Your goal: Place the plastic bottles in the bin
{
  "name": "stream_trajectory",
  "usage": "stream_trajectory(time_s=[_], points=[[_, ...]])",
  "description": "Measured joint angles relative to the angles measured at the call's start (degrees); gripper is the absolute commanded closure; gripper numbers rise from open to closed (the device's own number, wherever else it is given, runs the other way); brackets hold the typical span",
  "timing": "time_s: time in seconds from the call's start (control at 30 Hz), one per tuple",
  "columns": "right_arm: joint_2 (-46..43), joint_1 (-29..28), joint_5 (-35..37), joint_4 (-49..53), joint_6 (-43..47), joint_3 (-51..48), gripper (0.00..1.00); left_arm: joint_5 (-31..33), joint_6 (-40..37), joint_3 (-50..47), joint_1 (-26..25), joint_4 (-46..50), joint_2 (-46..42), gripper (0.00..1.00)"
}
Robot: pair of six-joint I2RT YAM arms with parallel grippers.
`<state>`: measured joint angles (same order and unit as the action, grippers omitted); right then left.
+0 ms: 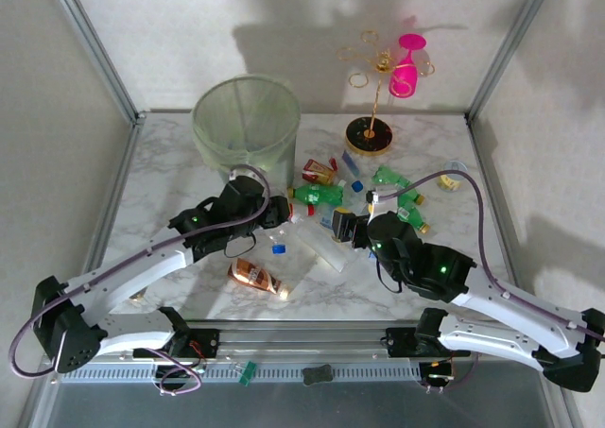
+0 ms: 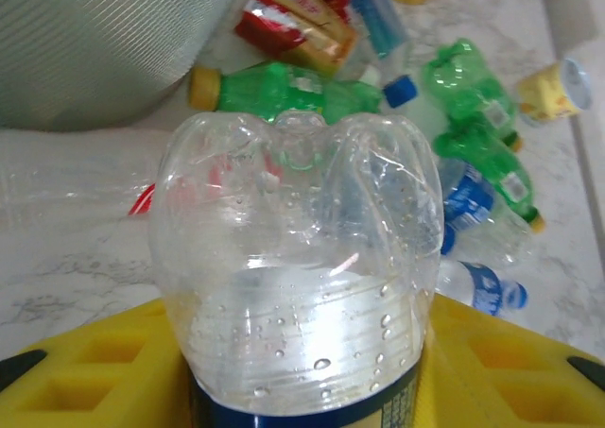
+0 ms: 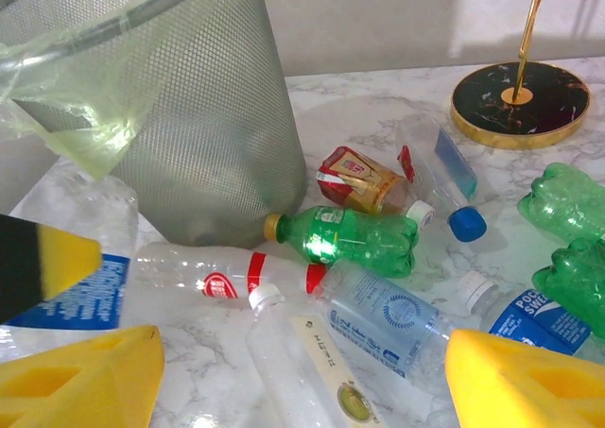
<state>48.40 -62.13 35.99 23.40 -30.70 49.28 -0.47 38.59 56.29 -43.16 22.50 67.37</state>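
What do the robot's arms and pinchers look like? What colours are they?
Both arms match: the left arm and the right arm are long white tubes with chunky black joints. A thin purple cable loops along each, and a small green light glows on the black part. The left gripper and right gripper are black with bright yellow fingers that have square hollows.

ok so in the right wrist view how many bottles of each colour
green plastic bottles: 3
clear plastic bottles: 6, one between the left fingers
amber plastic bottle with red-and-gold label: 1
total: 10
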Motion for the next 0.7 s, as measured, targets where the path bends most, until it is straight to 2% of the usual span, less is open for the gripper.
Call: stream_trajectory(time_s=[0.23, 0.4, 0.6, 0.7], points=[[0.35, 0.02, 0.0, -0.02, 0.04, 0.0, 0.21, -4.24, -7.67, 5.29, -0.04, -0.35, -3.21, 0.52], [0.46, 0.09, -0.17, -0.15, 0.24, 0.0, 0.21, -3.41, -12.94, 12.66, -0.04, -0.74, -3.43, 0.52], [1.33, 0.13, -0.22, -0.46, 0.24, 0.0, 0.21, -1.27, -16.35, 22.8, 0.61, -0.79, 1.25, 0.55], [1.38, 0.2, -0.22, -1.01, 0.5, 0.02, 0.21, -2.4, -16.11, 25.79, 3.41, -1.29, 4.42, 0.57]])
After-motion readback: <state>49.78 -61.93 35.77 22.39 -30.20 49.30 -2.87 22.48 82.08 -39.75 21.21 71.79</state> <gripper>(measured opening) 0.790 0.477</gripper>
